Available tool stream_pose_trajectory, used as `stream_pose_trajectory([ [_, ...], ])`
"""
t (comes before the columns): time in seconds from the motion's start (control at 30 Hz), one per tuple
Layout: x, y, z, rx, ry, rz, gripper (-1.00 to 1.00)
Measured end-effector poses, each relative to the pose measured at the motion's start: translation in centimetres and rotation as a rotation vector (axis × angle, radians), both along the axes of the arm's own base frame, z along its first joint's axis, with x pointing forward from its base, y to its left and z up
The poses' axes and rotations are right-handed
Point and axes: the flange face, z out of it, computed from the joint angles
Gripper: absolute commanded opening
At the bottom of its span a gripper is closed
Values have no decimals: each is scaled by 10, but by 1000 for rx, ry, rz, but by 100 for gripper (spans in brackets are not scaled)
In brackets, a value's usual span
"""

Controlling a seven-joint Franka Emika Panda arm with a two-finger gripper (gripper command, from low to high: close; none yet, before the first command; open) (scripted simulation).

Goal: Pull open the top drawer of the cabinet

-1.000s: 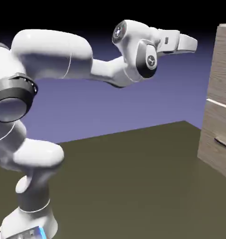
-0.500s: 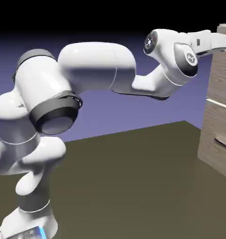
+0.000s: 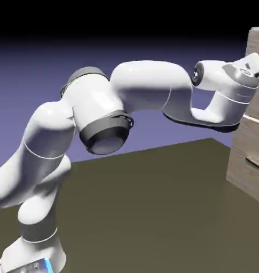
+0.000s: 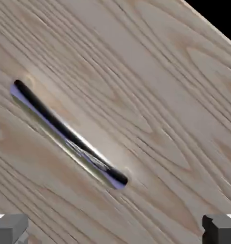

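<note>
The cabinet point(image 3: 248, 160) stands at the exterior view's right edge, pale wood-grain. Its top drawer point(image 3: 257, 41) is partly covered by my wrist and hand. My gripper point(image 3: 258, 63) is up at that drawer front, cut off by the picture's edge. In the hand view the top drawer point(image 4: 150, 81) fills the picture, and its dark shiny bar handle point(image 4: 69, 136) runs slantwise left of the middle. My gripper point(image 4: 115, 232) is open, its grey fingertips point(image 4: 10, 229) set far apart in the bottom corners with nothing between them. The handle lies above and a little left of the gap.
A lower drawer front with its own small handle point(image 3: 257, 161) shows beneath the arm. The dark olive table point(image 3: 152, 208) stretches from the robot's base to the cabinet's foot. My forearm and elbow point(image 3: 147, 93) span the middle of the exterior view.
The arm has stretched to the right and dropped lower. The hand went from well short of the cabinet to right against the top drawer front. The jaws stayed open.
</note>
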Motion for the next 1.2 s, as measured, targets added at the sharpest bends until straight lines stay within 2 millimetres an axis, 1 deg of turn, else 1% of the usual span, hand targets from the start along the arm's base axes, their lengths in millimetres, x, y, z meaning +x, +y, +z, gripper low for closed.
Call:
stream_pose_trajectory([
  [0.17, 25, 12, -20, -177, -20, 1, 0],
  [0.33, 45, 28, -33, -371, -52, 7, 0],
  [0.47, 58, 45, -35, -536, -88, 14, 0],
  [0.63, 69, 68, -26, -735, -145, 22, 0],
  [0.97, 87, 87, -28, -740, -154, 34, 0],
  [1.2, 100, 90, -26, -740, -156, 35, 0],
])
